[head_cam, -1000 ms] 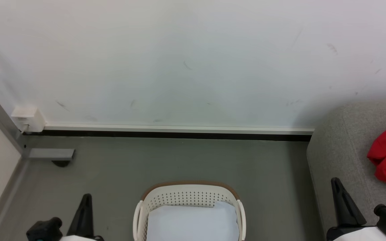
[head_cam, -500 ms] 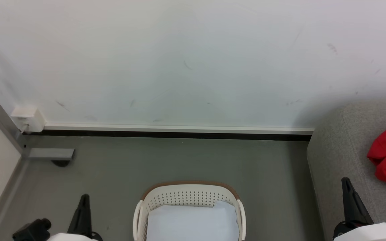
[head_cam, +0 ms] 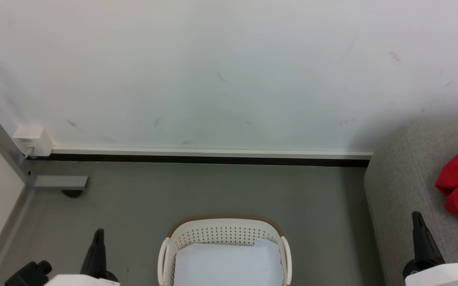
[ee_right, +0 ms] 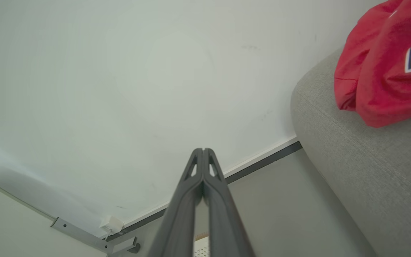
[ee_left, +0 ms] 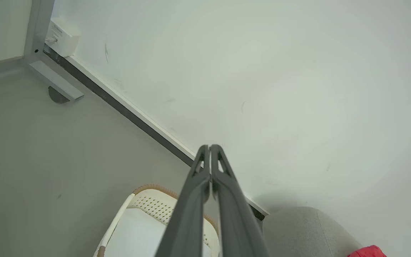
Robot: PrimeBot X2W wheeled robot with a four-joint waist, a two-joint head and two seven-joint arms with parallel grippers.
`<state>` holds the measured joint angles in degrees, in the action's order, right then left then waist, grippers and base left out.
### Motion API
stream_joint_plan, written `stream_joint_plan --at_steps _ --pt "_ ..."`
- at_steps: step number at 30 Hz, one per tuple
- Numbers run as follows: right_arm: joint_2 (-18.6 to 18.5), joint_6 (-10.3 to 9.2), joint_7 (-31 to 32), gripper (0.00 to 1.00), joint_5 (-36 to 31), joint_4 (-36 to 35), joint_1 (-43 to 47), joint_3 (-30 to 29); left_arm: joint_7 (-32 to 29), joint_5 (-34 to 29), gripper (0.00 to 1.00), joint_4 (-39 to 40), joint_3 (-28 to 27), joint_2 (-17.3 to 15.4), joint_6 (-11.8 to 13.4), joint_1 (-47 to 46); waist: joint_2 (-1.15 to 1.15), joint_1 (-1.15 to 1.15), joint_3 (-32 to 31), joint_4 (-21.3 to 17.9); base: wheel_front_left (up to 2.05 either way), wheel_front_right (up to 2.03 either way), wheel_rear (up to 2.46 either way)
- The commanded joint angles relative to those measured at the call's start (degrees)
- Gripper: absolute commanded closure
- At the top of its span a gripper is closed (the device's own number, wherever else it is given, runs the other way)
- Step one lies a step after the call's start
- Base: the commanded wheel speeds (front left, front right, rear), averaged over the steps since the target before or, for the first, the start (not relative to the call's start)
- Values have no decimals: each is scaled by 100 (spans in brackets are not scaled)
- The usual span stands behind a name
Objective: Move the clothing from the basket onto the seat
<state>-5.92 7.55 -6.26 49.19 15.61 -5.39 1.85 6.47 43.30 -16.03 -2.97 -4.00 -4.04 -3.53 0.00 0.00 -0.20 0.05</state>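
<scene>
The left pincer [ee_left: 209, 147] is hanging clenched beside the laundry basket [head_cam: 225, 223], which is holding a pale sheet [head_cam: 229, 262]. The right pincer [ee_right: 203, 150] is hanging clenched by the grey sofa [head_cam: 404, 178]. Beyond it, apart, the red jersey [ee_right: 387, 67] is lying on the sofa.

Here's the left pincer [ee_left: 209, 147]: two long, dark grey fingers [ee_left: 187, 207], tapering, triangular cut-outs near the tips. Now the right pincer [ee_right: 203, 150], same build. Behind them, white forearm shells [head_cam: 447, 276] and a black knobbed fitting [head_cam: 28, 274].
</scene>
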Motion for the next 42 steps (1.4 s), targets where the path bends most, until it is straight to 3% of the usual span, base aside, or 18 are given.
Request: stream_joint_plan --at_steps 1,42 --pt "-18 -3 56 100 203 -90 -100 -59 -61 238 100 94 -39 -17 -33 -137 0 0 1 0 0 0 0" --pt "155 -7 737 100 2470 -142 -108 -502 -754 2813 100 161 -223 52 -212 -232 0 0 17 -2 0 0 0"
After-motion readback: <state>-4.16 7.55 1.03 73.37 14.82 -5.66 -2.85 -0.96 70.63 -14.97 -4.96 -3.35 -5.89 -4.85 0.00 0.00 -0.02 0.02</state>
